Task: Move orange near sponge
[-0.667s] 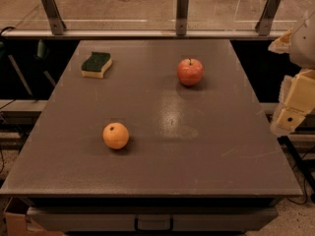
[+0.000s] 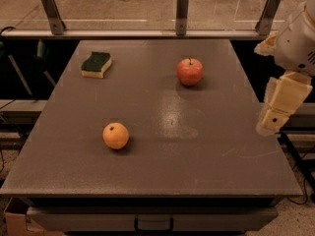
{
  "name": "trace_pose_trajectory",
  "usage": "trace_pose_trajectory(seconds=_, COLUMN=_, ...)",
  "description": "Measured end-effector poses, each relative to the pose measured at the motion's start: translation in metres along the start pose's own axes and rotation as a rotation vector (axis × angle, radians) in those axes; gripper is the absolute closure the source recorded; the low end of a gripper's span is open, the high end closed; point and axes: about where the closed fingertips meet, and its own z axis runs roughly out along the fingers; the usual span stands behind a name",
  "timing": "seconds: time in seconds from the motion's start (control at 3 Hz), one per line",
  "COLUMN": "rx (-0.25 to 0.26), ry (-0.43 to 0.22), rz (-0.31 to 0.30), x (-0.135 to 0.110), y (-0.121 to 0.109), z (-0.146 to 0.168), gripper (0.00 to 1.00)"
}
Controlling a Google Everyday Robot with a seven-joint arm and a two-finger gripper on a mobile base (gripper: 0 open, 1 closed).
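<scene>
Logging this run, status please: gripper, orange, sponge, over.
Gripper by table right edge, away from orange. Orange front left, sponge back left, apart. Apple back right, not between them.

Dim, warm overhead light; soft glare patch mid desk [image 2: 172,113]; short shadows beside orange [image 2: 115,135] and apple [image 2: 190,72]; pincer [image 2: 271,119] pale-lit at desk's right edge

The single camera looks down from above the near edge of the table [image 2: 162,176], facing the far rail [image 2: 147,33]. The whole tabletop fits the frame. The gripper [image 2: 271,118] hangs at the right margin, beside the tabletop's side edge.
</scene>
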Motion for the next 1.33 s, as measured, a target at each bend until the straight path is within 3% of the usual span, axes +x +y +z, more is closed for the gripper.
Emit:
trace_pose_trajectory(seconds=0.33, rx=-0.048, ry=-0.078, rz=-0.071, x=-0.051, y=0.015, z=0.032, gripper=0.00)
trace_pose_trajectory(seconds=1.0, rx=-0.209, ry=-0.245, rz=-0.213, x=-0.162, y=0.078, z=0.105, gripper=0.00)
trace_pose_trajectory(seconds=1.33, rx=-0.252, ry=-0.318, rz=-0.246, x=-0.197, y=0.098, z=0.131, gripper=0.00)
